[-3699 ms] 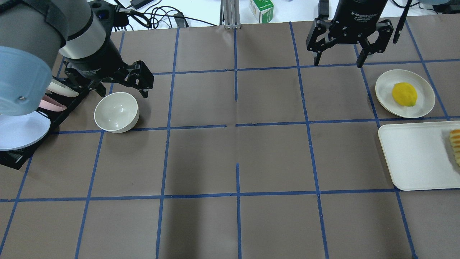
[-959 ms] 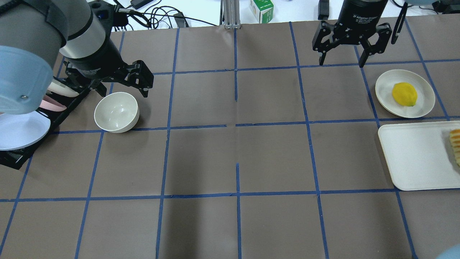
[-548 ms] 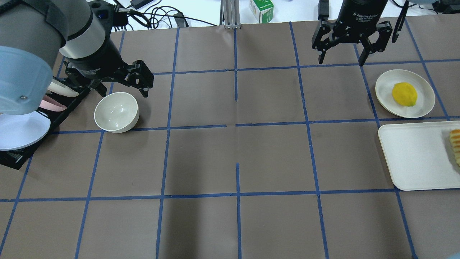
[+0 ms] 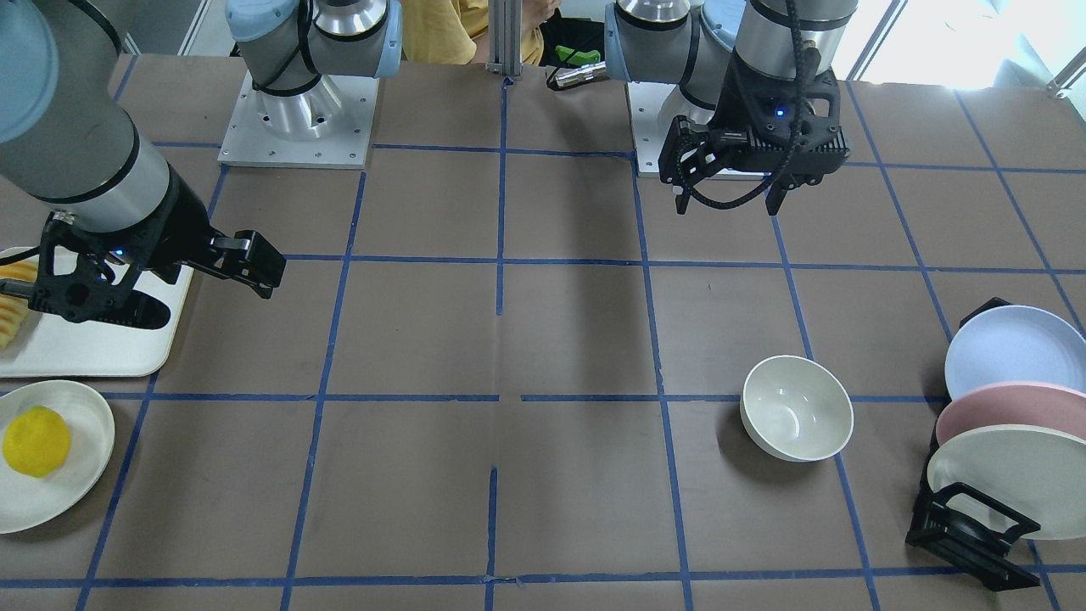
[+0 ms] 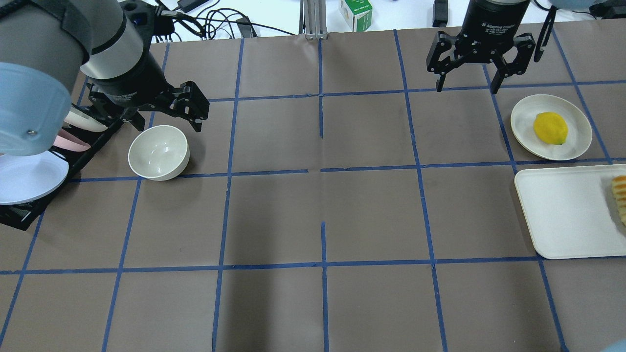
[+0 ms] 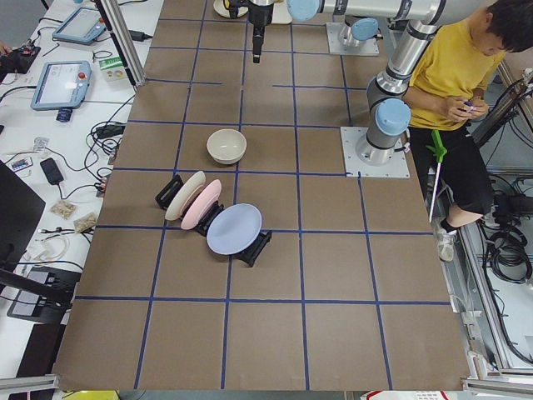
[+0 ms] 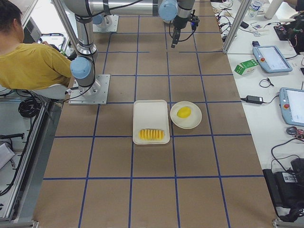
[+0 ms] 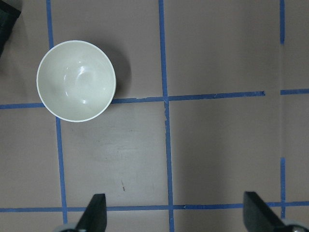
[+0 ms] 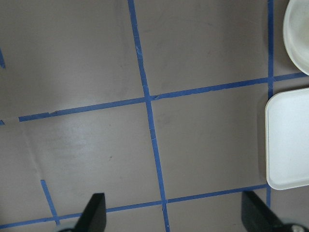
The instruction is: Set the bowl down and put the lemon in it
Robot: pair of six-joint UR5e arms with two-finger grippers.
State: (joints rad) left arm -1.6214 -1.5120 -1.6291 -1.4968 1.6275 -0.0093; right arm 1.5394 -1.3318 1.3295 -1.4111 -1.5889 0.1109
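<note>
I see the bowl upright on the brown table on my left side, empty, its glossy inside catching the light. It sits just beside the black dish rack, which holds a blue, a pink and a cream plate on edge. The left gripper hangs above the table near the bowl with its fingers spread wide and nothing between them. In its wrist camera the bowl lies off to one side, not between the fingertips.

Over on my right, the lemon rests on the round cream plate, a little off centre. Next to that plate is the white tray, which carries a row of yellow-orange slices along one end. The right gripper hovers wide open and empty. It is high above the table.
</note>
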